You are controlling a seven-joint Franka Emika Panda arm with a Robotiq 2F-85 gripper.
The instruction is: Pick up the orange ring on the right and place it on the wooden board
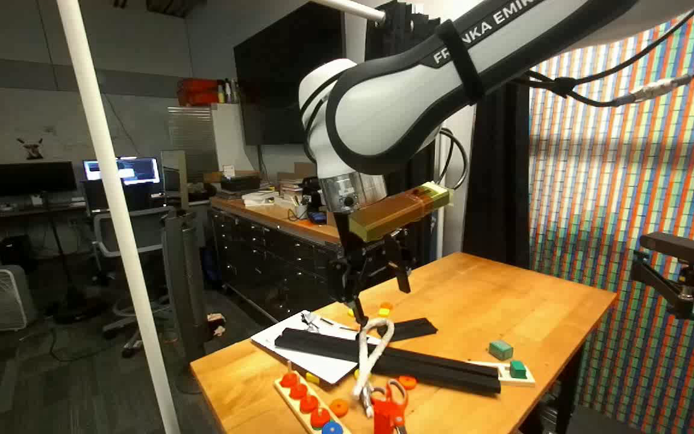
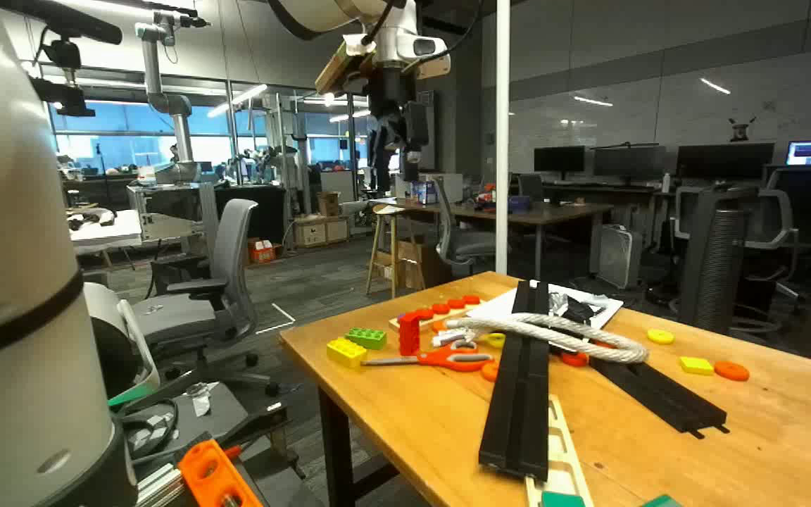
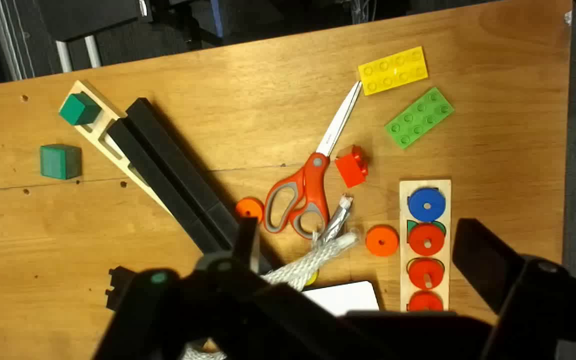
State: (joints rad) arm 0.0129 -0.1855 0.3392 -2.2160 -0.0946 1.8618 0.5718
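Note:
An orange ring (image 3: 382, 240) lies on the tabletop beside a narrow pale wooden board (image 3: 404, 270) with pegs, which carries red discs and a blue disc. Another orange ring (image 3: 249, 208) lies left by the scissors; a further orange ring (image 2: 731, 371) lies far right in an exterior view. A flat white panel (image 1: 317, 360) with a dark edge lies partly under a long black bar (image 1: 443, 371). My gripper (image 3: 358, 240) is open and empty, well above the table; in the wrist view its fingers frame the ring and pegged board. It also shows in both exterior views (image 1: 383, 301) (image 2: 396, 182).
Orange scissors (image 3: 313, 190), a white rope loop (image 1: 368, 355) over the bar, and red (image 3: 352, 167), yellow (image 3: 393, 70) and green (image 3: 419, 117) bricks lie around. A wooden frame (image 3: 118, 159) with a green cube sits under the bar. Another black bar (image 2: 659, 394) lies nearby.

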